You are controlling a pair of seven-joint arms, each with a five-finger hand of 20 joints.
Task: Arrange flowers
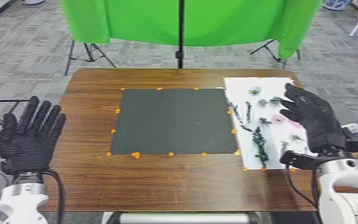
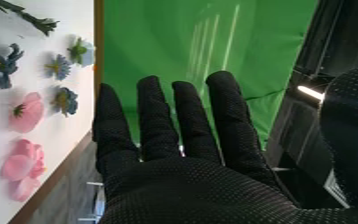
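**Flowers loose on the sheet, R hand empty: grip thoughts**

Flowers are all on the white sheet (image 1: pixel 237 85), right side of the table (image 1: pixel 149 182), just right of the dark mat (image 1: pixel 171 122). Prob fake, so v light. The pink flower (image 2: pixel 31 112) and blue flower (image 2: pixel 58 67) look soft & a bit crushable, so IMO pinch low under the bloom, no squeezing petals. Long green sprig (image 1: pixel 261 145) at the near end looks stiffer but bendy, w/ leaves that could snag. I'd take it mid-stem, thumb one side, fingers the other. Doubt it's slippery, but thin stuff lying flat = a pain to get under tbh.

R hand (image 1: pixel 316 117) is over the sheet's right edge, fingers straight, thumb well apart, nothing in it. It's not touching the sheet. L hand (image 1: pixel 31 142) is off the table's left edge, fingers straight & fanned, also empty.
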